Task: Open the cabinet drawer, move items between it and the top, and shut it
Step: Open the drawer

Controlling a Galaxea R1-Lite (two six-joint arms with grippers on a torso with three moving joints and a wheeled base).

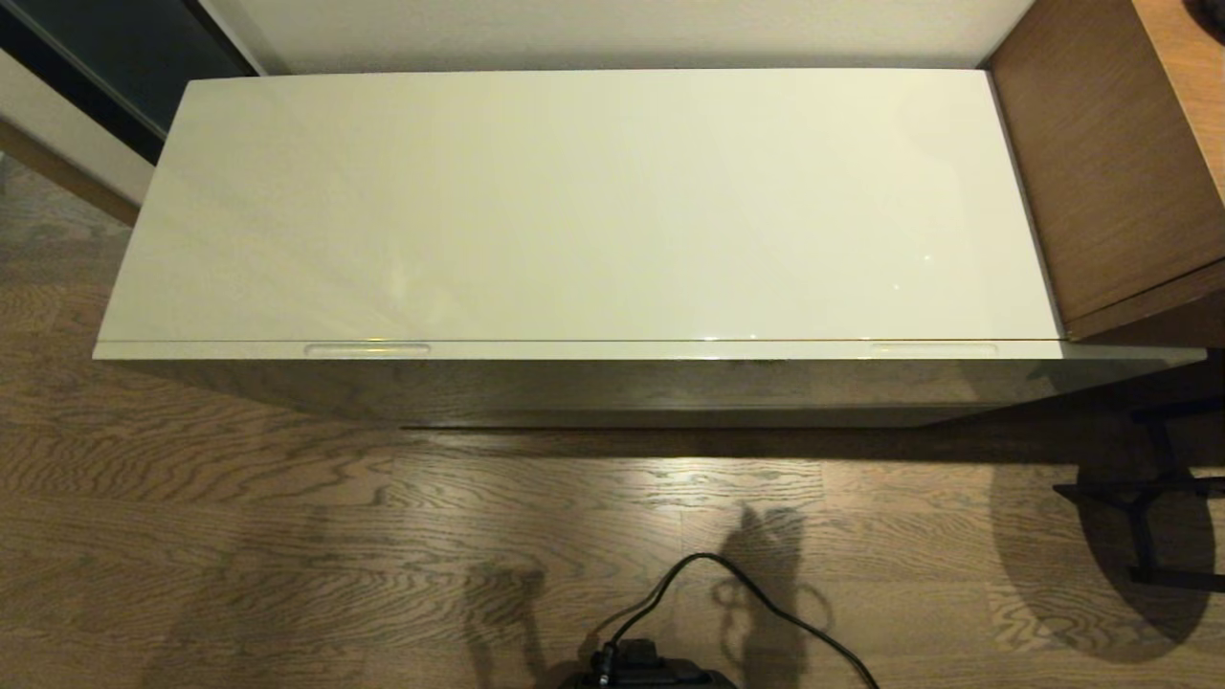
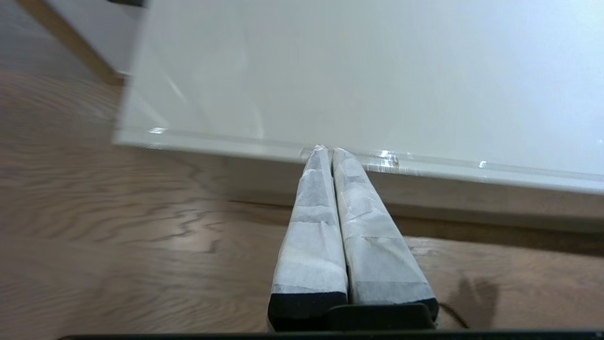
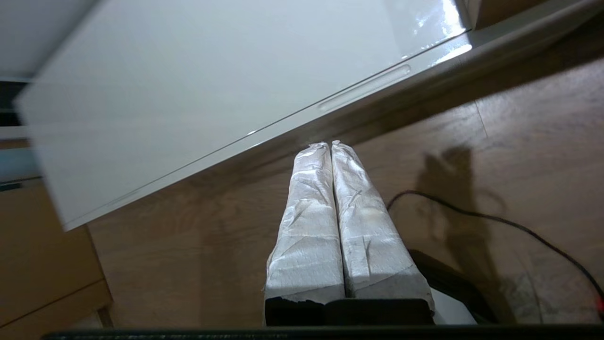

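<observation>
I see the cabinet drawer (image 1: 574,350) closed; left gripper (image 2: 326,150) and right gripper (image 3: 329,144) clenched empty, toward 6 o'clock of the worktop (image 1: 593,201).

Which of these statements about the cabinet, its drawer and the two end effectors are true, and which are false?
1. The cabinet drawer is pulled out. False: its front sits flush under the top, shut.
2. The left end effector has its fingers pressed together, gripping nothing. True.
3. A tissue pack lies on the top. False: no item shows on the top.
4. The right end effector is shut and hangs over the wood floor, in front of the cabinet. True.
5. The right end effector is hooked into a slot handle. False: it is apart from the handle.
6. A black cable lies on the floor. True.
</observation>
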